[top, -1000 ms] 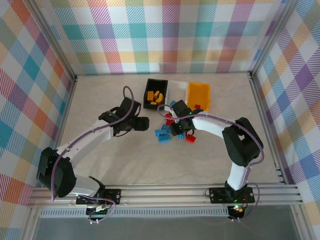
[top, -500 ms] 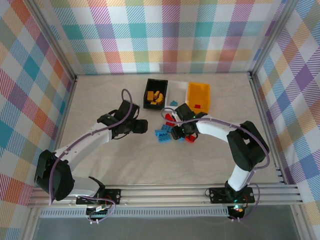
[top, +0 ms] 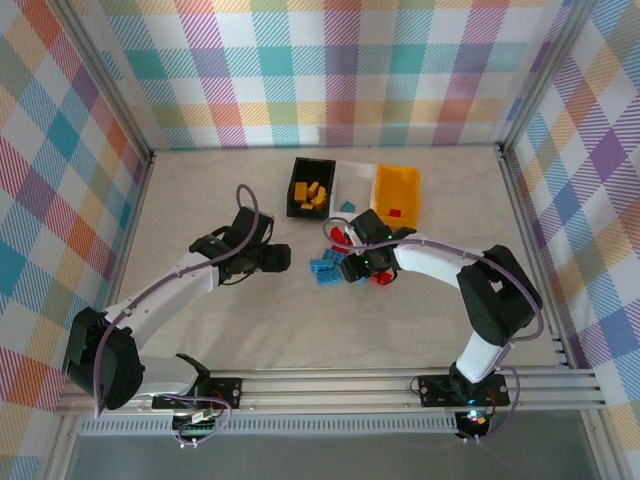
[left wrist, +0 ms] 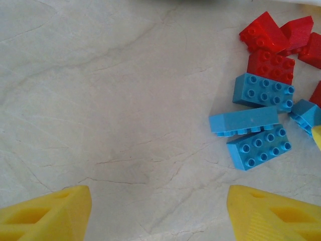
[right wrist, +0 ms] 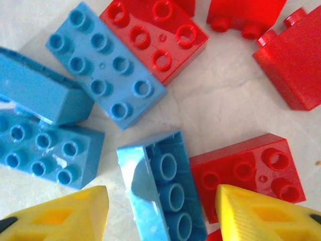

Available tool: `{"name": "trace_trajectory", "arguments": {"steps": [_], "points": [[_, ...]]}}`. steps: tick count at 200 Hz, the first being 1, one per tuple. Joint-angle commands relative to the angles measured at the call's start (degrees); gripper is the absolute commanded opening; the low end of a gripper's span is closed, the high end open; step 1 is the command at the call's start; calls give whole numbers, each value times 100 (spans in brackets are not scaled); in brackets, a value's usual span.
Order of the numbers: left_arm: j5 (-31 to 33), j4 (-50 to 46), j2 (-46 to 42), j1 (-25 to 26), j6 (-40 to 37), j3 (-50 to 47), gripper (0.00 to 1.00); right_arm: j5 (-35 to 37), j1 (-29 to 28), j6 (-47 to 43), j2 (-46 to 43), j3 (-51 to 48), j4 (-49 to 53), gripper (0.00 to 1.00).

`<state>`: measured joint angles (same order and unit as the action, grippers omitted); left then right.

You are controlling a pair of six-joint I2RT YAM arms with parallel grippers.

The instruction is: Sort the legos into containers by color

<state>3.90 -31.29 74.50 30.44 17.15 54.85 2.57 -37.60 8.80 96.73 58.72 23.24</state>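
The right claw (right wrist: 161,195) is seen released. Its yellow fingers (right wrist: 65,213) are set apart on either side of an overturned blue brick (right wrist: 163,191), whose hollow underside is shown. A narrow gap is left on each side, so the brick is not gripped. Just beside it a red brick (right wrist: 246,173) lies studs up. Further out, a blue eight-stud brick (right wrist: 105,63) and a red six-stud brick (right wrist: 155,35) are pressed side by side on the bench (right wrist: 225,95).

The left claw (left wrist: 158,196) is likewise held open over bare bench, with nothing between its fingers. A cluster of blue bricks (left wrist: 259,147) and some red bricks (left wrist: 271,64) lie apart from it. From above, these loose bricks are found between the two claws, in front of the bins.

At the back, three bins are joined in a row. The black bin (top: 298,172) holds yellow-orange bricks (top: 312,193), the white bin (top: 356,170) holds one blue piece (top: 347,206), and the yellow-orange bin (top: 398,177) holds one red piece (top: 396,211).
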Motion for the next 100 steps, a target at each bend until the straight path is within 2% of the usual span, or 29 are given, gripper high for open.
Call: {"name": "trace_trajectory", "arguments": {"steps": [1,67,100], "points": [[-91,97,-177,-69,69,-53,72,70,-195,72,-341,-80,147,59],[-170,123,-271,-90,93,-137,72,283,-273,28,-84,-106,283,60],[-188,94,-359,-108,86,-194,72,531,-282,-15,124,-78,264,57]]}}
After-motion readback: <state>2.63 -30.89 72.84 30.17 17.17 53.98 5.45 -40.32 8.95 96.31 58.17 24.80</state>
